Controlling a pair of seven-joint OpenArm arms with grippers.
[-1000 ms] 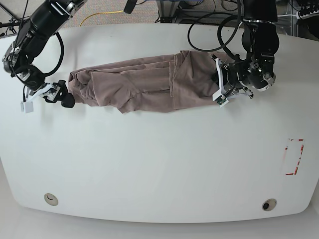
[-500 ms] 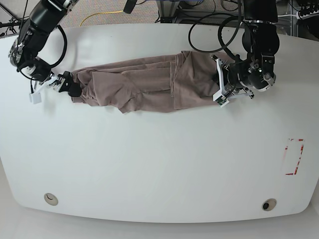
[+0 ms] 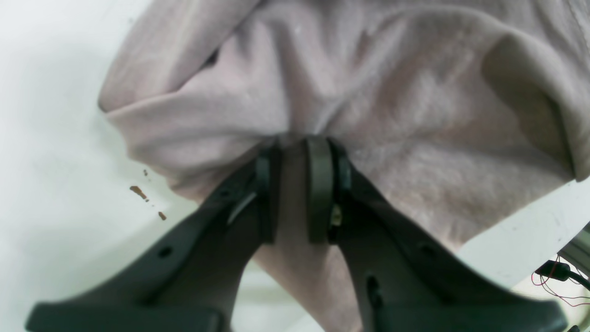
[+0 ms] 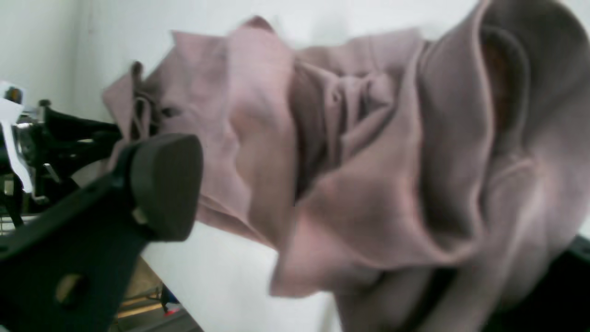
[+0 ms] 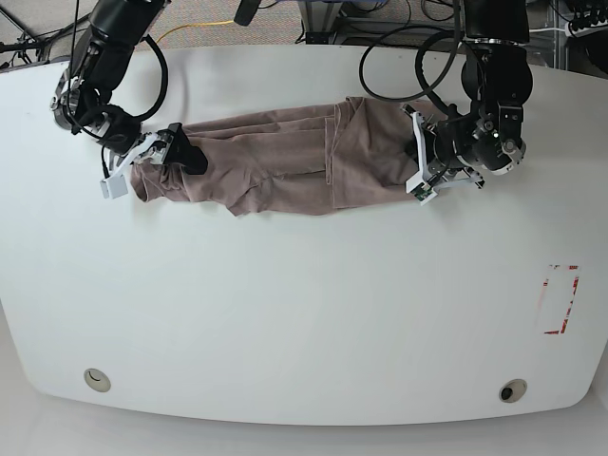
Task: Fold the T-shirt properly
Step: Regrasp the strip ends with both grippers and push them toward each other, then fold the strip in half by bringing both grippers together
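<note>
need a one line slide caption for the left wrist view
Left gripper pinching a fold of the mauve T-shirt above the white table.

Lab: cabled robot arms (image 5: 494, 76), white table (image 5: 304, 313)

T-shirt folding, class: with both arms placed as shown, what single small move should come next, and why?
Probably close the right gripper on the bunched end of the T-shirt. Its jaws stand open with cloth between them in the right wrist view, while the left gripper is already shut on the other end. With both ends held, the rumpled shirt could be stretched flat on the table.
</note>
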